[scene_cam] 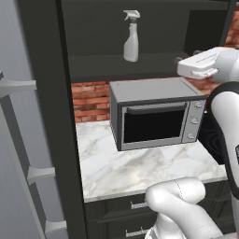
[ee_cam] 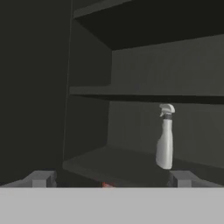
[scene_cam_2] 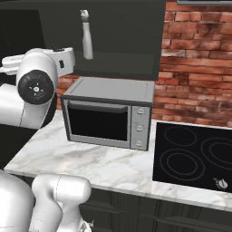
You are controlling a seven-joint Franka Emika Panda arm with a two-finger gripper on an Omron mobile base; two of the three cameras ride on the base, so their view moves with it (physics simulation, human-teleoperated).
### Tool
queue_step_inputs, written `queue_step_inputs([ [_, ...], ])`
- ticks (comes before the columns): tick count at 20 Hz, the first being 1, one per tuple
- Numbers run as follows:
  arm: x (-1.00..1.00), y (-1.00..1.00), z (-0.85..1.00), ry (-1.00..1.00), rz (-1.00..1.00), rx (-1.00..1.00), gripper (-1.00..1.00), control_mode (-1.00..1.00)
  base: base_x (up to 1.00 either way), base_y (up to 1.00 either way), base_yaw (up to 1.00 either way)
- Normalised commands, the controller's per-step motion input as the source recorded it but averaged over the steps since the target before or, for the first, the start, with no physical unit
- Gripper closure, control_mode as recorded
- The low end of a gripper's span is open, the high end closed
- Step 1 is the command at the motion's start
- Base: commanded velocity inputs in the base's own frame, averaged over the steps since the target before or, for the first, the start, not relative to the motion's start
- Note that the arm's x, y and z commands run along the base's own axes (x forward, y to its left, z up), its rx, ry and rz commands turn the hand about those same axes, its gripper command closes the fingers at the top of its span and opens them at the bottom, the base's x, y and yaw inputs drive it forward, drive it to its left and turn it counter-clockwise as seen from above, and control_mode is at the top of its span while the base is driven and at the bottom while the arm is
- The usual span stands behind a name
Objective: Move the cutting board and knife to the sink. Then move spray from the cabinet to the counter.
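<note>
The spray (scene_cam: 131, 37) is stood upright on the cabinet (scene_cam: 93, 63) shelf, above the microwave (scene_cam: 156, 113) on the counter (scene_cam: 135, 163).

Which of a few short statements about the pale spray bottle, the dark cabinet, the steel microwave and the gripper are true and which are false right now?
1. The pale grey-white spray bottle stands upright on a shelf of the dark charcoal wall cabinet. True.
2. The two-finger gripper is shut on the bottle. False: it is open and apart from the bottle.
3. A grey steel microwave sits on the white marble counter below the cabinet. True.
4. The microwave's door hangs open. False: it is closed.
5. A black glass cooktop lies beside the microwave. True.
</note>
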Motion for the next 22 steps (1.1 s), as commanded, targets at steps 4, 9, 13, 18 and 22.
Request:
queue_step_inputs([
  [4, 0.6, -0.14, 0.0, 0.01, 0.01, 0.08, -1.0, -1.0, 0.0, 0.0, 0.0],
  [9, 0.48, -0.15, -0.01, 0.0, 0.01, 0.03, -1.0, -1.0, 0.0, 0.0, 0.0],
  [13, 0.35, -0.16, -0.02, 0.0, 0.01, 0.01, -1.0, -1.0, 0.0, 0.0, 0.0],
  [18, 0.42, -0.2, 0.0, 0.0, 0.01, 0.02, -1.0, -1.0, 0.0, 0.0, 0.0],
  [22, 0.44, -0.04, 0.0, 0.0, 0.01, 0.0, -1.0, -1.0, 0.0, 0.0, 0.0],
])
